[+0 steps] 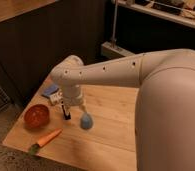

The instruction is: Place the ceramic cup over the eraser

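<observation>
The ceramic cup (86, 121), smooth, pale-blue and egg-shaped, sits just below your gripper (76, 107), which is part open. The dark rectangular eraser (67, 114) lies flat beside the gripper.

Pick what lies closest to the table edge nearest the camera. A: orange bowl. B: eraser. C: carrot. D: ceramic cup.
C: the carrot lies ahead of the orange bowl, the ceramic cup and the eraser; the gripper hangs just above those two.

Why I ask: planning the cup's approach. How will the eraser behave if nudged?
The eraser lies flat, so it probably slides rather than tips. It is small, so likely light. The gripper hangs beside it, just above the cup.
</observation>
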### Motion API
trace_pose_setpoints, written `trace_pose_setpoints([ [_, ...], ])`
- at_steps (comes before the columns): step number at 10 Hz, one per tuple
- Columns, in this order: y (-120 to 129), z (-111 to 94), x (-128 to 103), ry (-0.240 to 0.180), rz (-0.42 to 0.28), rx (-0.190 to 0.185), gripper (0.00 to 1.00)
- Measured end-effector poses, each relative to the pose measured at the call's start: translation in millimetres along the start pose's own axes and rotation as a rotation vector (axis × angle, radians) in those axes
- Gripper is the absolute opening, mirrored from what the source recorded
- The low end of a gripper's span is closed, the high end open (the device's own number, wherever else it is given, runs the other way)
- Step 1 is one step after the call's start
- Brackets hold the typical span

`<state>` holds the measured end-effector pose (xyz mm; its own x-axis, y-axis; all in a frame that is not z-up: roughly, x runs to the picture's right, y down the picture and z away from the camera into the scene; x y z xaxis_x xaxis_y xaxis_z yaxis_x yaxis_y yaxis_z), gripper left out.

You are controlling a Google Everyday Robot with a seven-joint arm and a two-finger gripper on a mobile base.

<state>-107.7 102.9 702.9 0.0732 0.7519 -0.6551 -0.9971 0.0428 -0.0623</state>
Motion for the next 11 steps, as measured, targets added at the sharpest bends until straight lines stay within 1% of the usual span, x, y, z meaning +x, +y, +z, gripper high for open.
trace_pose_setpoints([
  [4, -0.4, -0.1, 0.1, -0.001, 0.000, 0.000, 0.65],
  [5, -1.7, -2.6, -0.7, -0.009, 0.003, -0.002, 0.65],
  [7, -9.7, -14.4, -5.6, -0.055, 0.033, -0.005, 0.65],
  [9, -21.1, -26.5, -2.2, -0.092, 0.067, -0.014, 0.65],
  [11, -29.6, -29.3, 2.9, -0.107, 0.092, -0.027, 0.65],
])
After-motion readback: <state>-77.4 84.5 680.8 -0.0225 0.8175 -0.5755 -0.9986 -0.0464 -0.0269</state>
